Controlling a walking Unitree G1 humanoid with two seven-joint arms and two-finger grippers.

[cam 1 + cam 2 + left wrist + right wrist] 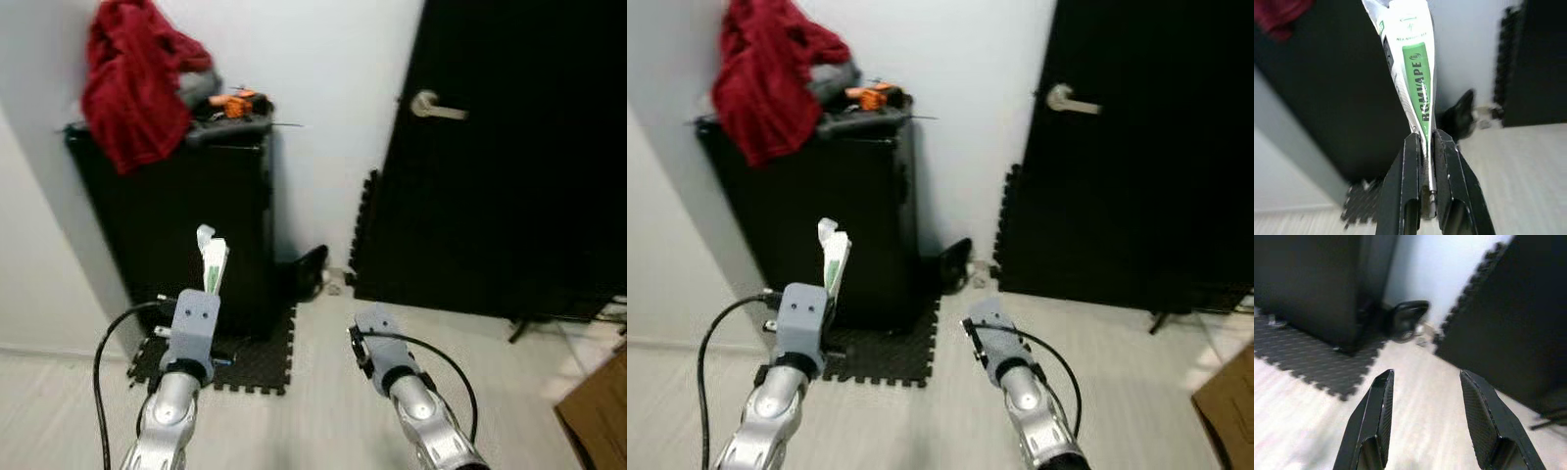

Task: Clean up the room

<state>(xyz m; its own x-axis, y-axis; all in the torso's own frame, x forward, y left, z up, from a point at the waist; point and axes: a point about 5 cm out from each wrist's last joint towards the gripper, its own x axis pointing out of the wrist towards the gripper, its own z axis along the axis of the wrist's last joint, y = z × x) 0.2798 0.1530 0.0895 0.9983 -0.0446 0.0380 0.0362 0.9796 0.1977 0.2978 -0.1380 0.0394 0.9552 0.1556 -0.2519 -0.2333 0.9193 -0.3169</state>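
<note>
Left gripper (1426, 142) clamped on green-and-white wrapper (1413, 73), raised before black cabinet (186, 206). Right gripper (1425, 382) spread apart, right of that cabinet, above floor (1420, 396).

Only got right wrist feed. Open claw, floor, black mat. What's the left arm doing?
Observer: The left claw is shut on a white and green wrapper, held upright in front of the black cabinet.
Operator: Anything on that cabinet? I only see its base.
Observer: A red cloth is heaped on top, draped over its front edge, with an orange tool beside it.
Operator: And the dark wall to my side?
Observer: It is a black door with a silver lever handle, swung open against the wall.
</note>
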